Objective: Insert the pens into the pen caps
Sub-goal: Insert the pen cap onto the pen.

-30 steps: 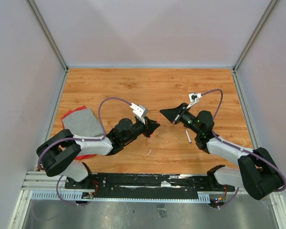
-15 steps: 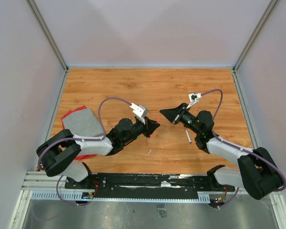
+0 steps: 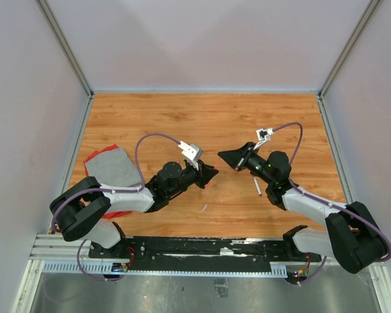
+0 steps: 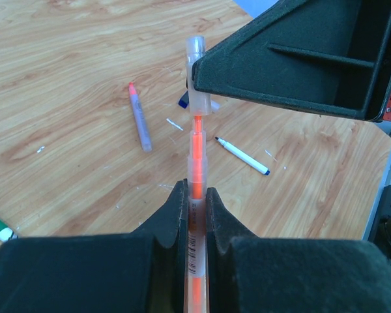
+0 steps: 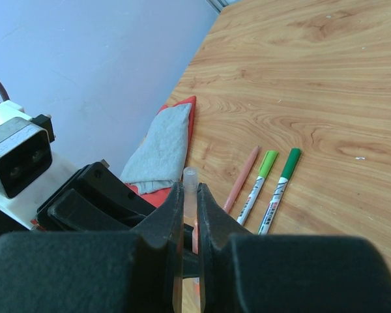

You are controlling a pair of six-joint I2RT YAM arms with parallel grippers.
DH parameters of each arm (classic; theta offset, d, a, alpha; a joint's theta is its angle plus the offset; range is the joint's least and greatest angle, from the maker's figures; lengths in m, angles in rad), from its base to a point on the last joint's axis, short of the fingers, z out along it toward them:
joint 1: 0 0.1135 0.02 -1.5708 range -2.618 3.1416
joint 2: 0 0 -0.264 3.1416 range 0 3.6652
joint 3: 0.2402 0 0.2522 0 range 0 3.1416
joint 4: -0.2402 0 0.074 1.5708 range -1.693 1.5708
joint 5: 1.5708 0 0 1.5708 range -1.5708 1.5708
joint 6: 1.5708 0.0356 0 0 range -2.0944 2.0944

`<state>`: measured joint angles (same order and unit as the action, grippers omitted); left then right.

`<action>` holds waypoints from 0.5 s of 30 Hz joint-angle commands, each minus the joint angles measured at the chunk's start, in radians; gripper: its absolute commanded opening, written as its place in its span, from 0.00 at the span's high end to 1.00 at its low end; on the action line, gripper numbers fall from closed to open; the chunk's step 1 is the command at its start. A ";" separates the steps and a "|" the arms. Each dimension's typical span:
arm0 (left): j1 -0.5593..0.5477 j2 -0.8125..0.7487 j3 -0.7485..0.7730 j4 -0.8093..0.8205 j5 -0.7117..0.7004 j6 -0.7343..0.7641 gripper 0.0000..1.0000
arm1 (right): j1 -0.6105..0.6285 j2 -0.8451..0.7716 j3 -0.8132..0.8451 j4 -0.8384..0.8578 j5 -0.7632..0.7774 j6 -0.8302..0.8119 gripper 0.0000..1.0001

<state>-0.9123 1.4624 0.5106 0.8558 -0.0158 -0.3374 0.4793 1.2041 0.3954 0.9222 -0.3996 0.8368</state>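
- Wood-grain tabletop (image 3: 208, 117), walled in pale grey, lies beneath both arms as we hold pen and cap together above it.
- Our left gripper (image 4: 195, 190) is clamped narrow on the barrel of the orange pen (image 4: 197, 163), which juts straight out ahead of its jaws.
- Our right gripper (image 5: 189, 192) pinches the clear cap (image 4: 201, 103) crosswise, just ahead of the left jaws. The cap's closed end pokes out beyond the right jaws.
- The cap is the one container we can read. The orange nib sits at its mouth, perhaps just inside, with the pen's collar apart from the rim. We judge the pen not yet seated.
- One risk is an off-axis push, which could jam the nib on the rim or swing the cap within the right jaws' thin grip.
- Another risk is that the smooth barrel could slide back through the left jaws under pressure, leaving the cap loose.
- Beyond the left jaws, a red-tipped grey pen (image 4: 138, 119) lies to their left and a blue-tipped white pen (image 4: 242, 155) to their right, both on the wood and seemingly uncapped.
- A grey cloth (image 5: 163, 143) over something red lies beyond the right jaws. We cannot tell whether it is a pouch or holds anything.
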 commanded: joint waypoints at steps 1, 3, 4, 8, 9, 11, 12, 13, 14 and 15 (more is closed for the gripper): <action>-0.010 0.001 0.017 0.046 -0.006 0.018 0.99 | 0.014 -0.015 -0.009 -0.018 0.026 -0.029 0.99; -0.010 0.001 0.017 0.046 -0.004 0.017 0.99 | 0.014 -0.020 -0.012 -0.012 0.034 -0.026 0.99; -0.010 0.002 0.018 0.046 -0.004 0.017 1.00 | 0.015 -0.023 -0.013 -0.009 0.039 -0.022 0.99; -0.010 0.003 0.019 0.043 -0.006 0.018 0.99 | 0.015 -0.029 -0.012 0.014 0.067 -0.009 0.99; -0.010 0.002 0.019 0.043 -0.005 0.019 0.99 | 0.015 -0.029 -0.012 0.018 0.076 -0.006 0.99; -0.010 0.001 0.019 0.042 -0.006 0.019 0.99 | 0.014 -0.029 -0.007 0.020 0.085 -0.004 0.99; -0.010 0.001 0.019 0.042 -0.007 0.019 0.99 | 0.014 -0.029 -0.006 0.021 0.089 -0.003 0.99; -0.010 0.000 0.018 0.042 -0.007 0.020 1.00 | 0.015 -0.029 -0.006 0.021 0.092 -0.002 0.99; -0.010 0.000 0.019 0.042 -0.007 0.021 0.99 | 0.015 -0.029 -0.006 0.020 0.093 -0.002 0.99; -0.010 0.001 0.019 0.042 -0.006 0.019 1.00 | 0.015 -0.029 -0.006 0.020 0.091 -0.002 0.99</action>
<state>-0.9127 1.4624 0.5106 0.8524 -0.0166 -0.3374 0.4797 1.1938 0.3950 0.9154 -0.3382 0.8371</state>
